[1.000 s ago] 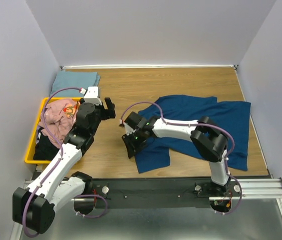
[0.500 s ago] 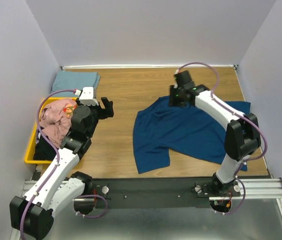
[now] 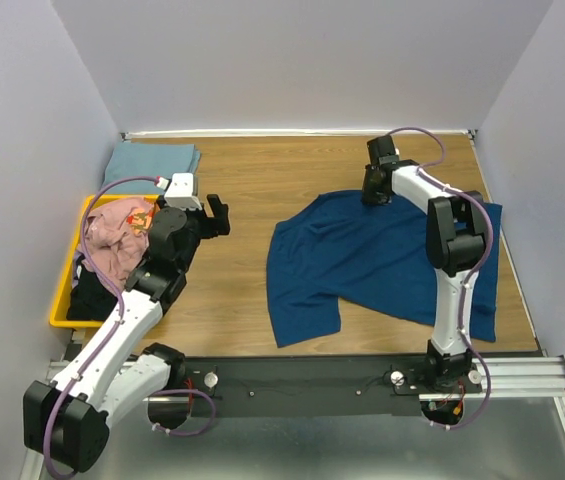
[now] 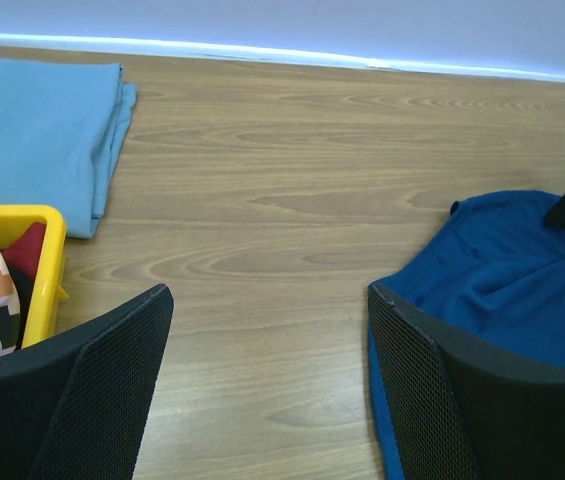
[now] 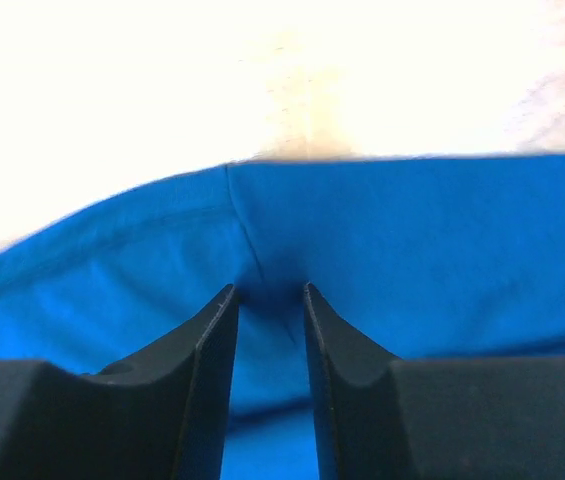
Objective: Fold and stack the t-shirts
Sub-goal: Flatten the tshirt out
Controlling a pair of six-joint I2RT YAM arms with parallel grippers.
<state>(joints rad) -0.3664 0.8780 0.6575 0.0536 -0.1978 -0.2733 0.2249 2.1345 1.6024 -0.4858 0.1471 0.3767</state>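
Right gripper pinching the upper edge of the blue t-shirt.
In the top view the blue t-shirt lies spread on the table at centre-right of the frame, with the right gripper at its upper edge. The wrist view shows its fingers closed down on a fold of the cloth. The left gripper hangs wide open over bare wood left of the shirt. A pale grey-blue t-shirt lies folded at upper left. A pink t-shirt and a black t-shirt sit in the yellow bin at the left edge.
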